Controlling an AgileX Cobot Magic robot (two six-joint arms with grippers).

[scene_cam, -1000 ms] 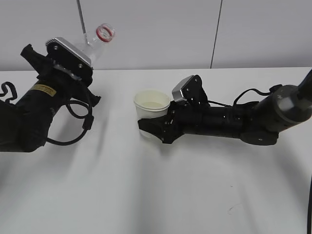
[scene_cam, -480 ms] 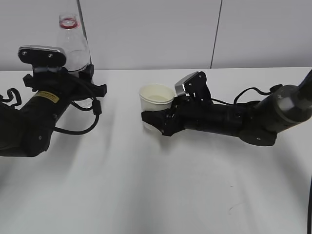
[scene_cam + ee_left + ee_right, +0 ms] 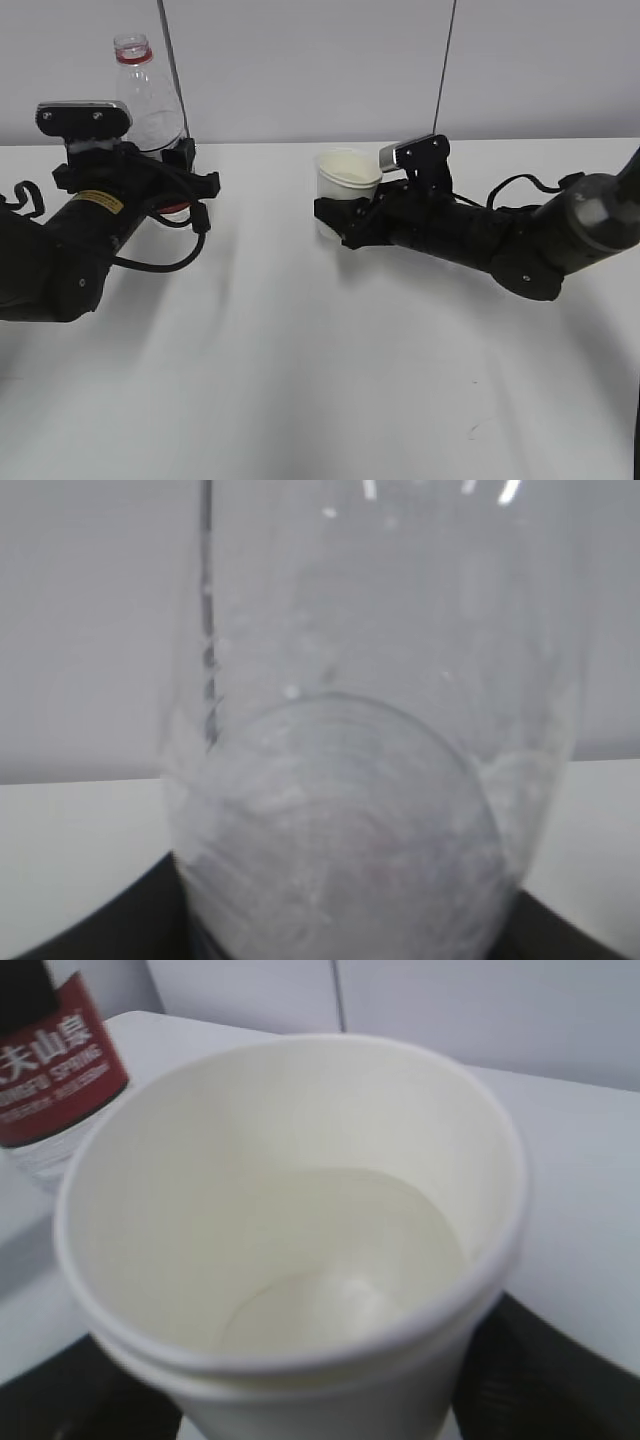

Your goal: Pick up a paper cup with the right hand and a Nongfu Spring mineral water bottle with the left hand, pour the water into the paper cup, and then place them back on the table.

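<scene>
The mineral water bottle (image 3: 148, 95) stands upright in my left gripper (image 3: 160, 175), which is shut on its lower body; its red neck ring is at the top and it has no cap. It fills the left wrist view (image 3: 370, 740), so the fingers show only at the bottom edge there. The paper cup (image 3: 346, 188) is held upright in my right gripper (image 3: 340, 215), shut around its lower half, over the table (image 3: 300, 380). In the right wrist view the cup (image 3: 290, 1230) holds a little water, and the bottle's red label (image 3: 55, 1060) shows at the upper left.
A grey wall with vertical seams (image 3: 445, 65) runs behind the table's far edge. The left arm with its yellow sticker (image 3: 85, 200) and cable loops lies at the left. The right arm (image 3: 520, 240) stretches in from the right.
The bottle went from tilted toward the cup to upright, then lowered slightly. My right gripper carried the cup to the right and toward the back of the table.
</scene>
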